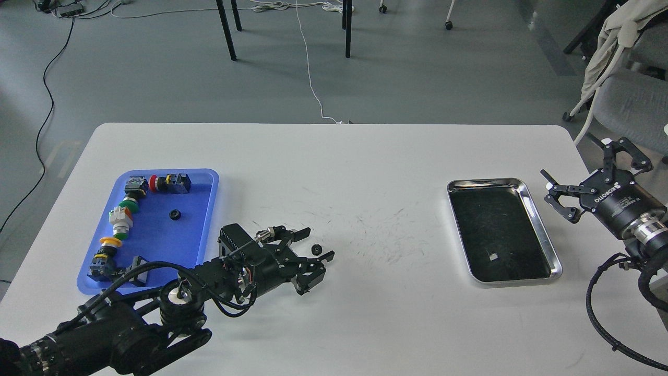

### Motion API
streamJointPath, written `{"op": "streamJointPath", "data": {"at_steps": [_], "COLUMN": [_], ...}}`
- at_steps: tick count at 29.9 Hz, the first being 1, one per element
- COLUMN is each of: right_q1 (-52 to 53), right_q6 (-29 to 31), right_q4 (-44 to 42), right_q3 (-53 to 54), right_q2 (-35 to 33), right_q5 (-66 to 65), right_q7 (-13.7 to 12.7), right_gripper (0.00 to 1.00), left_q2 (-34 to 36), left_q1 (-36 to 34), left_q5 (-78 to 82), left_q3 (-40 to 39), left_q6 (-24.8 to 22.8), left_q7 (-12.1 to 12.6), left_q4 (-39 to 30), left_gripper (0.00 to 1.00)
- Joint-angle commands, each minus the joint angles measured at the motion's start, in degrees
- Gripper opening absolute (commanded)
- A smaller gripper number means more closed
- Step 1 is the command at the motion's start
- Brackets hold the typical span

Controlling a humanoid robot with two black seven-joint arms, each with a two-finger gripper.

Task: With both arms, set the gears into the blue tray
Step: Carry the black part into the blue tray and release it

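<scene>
One small black gear [315, 249] lies on the white table, between the two spread fingers of my left gripper [314, 245]. That gripper is open, low over the table, and reaches in from the lower left. A second gear [175, 214] rests inside the blue tray [156, 240] at the table's left. My right gripper [569, 156] hangs open and empty off the table's right edge, beyond the steel tray.
Several coloured push-button switches [122, 219] line the blue tray's left and far sides. A shiny steel tray [543, 235] with a dark bottom lies at the right. Chair legs and cables are on the floor behind the table.
</scene>
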Motion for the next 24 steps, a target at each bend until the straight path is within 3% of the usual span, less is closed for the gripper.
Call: {"op": "streamJointPath", "data": {"at_steps": [1,9,11,13,16,24], "right_q1": [0.0,0.0,0.0,0.0,0.1,0.2], "right_q6": [0.0,0.0,0.0,0.0,0.0,0.0], "right_q4": [0.0,0.0,0.0,0.0,0.0,0.0], "right_q3": [-0.1,-0.1,-0.1,-0.1,-0.1,-0.1], "right_q2": [0.0,0.0,0.0,0.0,0.0,0.0], "right_q5": [0.0,0.0,0.0,0.0,-0.1,-1.2], "right_q7": [0.0,0.0,0.0,0.0,0.0,0.1], "right_gripper": [0.97,0.97,0.97,0.97,0.97,0.97], "left_q2": [-0.1,-0.1,0.1,0.0,0.1,2.0], "left_q1": [0.1,0.7,1.4,1.5,1.5,0.6], "left_q5": [0.0,0.0,0.0,0.0,0.0,0.0], "left_q3": [0.6,1.3,1.3,1.3,1.2,0.2], "left_q6": [0.3,0.7,0.8,0.8,0.8,2.8], "left_q7": [0.0,-0.1,-0.1,-0.1,-0.1,-0.3], "left_q4": [0.6,1.3,1.3,1.3,1.3,0.4], "left_gripper": [0.66,0.42,0.21,0.12,0.07,0.05]}}
